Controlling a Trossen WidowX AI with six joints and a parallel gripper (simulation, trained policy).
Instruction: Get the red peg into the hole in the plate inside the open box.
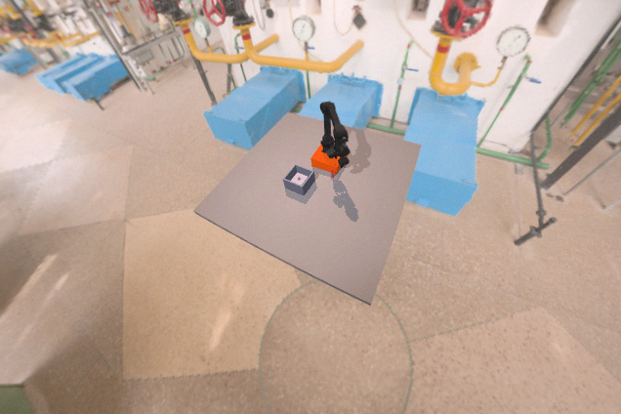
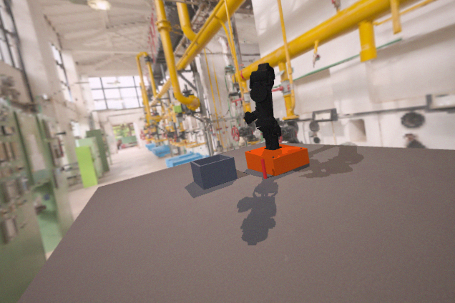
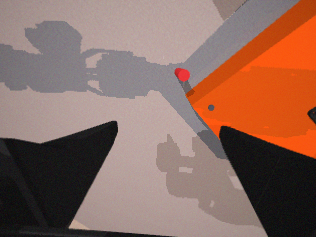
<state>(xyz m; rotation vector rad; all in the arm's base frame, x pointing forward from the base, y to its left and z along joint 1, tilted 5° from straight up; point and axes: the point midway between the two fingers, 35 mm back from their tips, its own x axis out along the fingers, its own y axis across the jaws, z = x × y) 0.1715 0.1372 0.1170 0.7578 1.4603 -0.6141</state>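
Note:
The red peg stands upright on the table, close by a corner of the orange base block. The open grey-blue box stands left of the base in the top and exterior views. Its pale plate shows a small dark hole at the bottom; the plate is hidden in the exterior view. My gripper is open and empty, folded down close to the base and above the table. The peg lies beyond the fingertips in the wrist view, slightly right of their middle, not between them.
The orange base block carries the arm and is right beside the peg; it fills the right side of the wrist view. The arm's shadow falls across the grey table.

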